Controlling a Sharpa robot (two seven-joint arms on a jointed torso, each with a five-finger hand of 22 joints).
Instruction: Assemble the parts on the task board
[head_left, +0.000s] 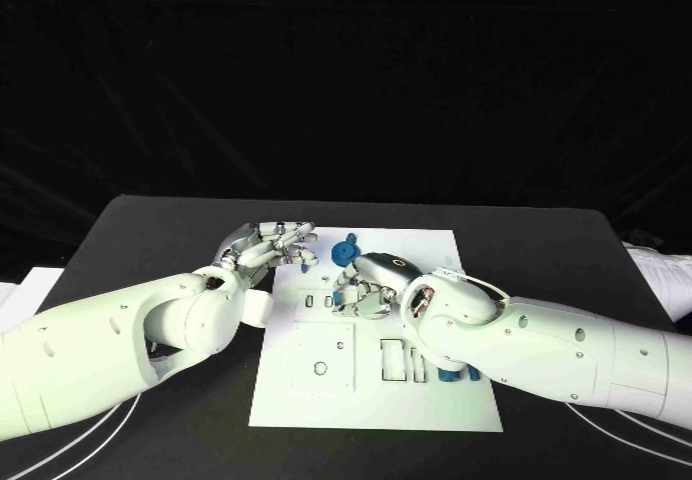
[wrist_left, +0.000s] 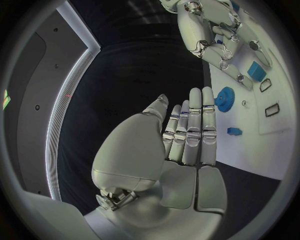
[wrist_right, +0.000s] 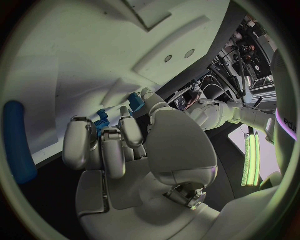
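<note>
On the black table (head_left: 159, 225), white task board (head_left: 433, 400), left hand (head_left: 271, 245) spread and empty, right hand (head_left: 372, 285) curled, grip unclear.

A robotics lab or test bench is suggested. A black table (head_left: 159, 230) is set against black drapes (head_left: 346, 90), and a white task board (head_left: 310, 385) with cut-out slots is laid on it. Racks of cabled equipment (wrist_right: 247, 47) are seen beyond the table.
</note>
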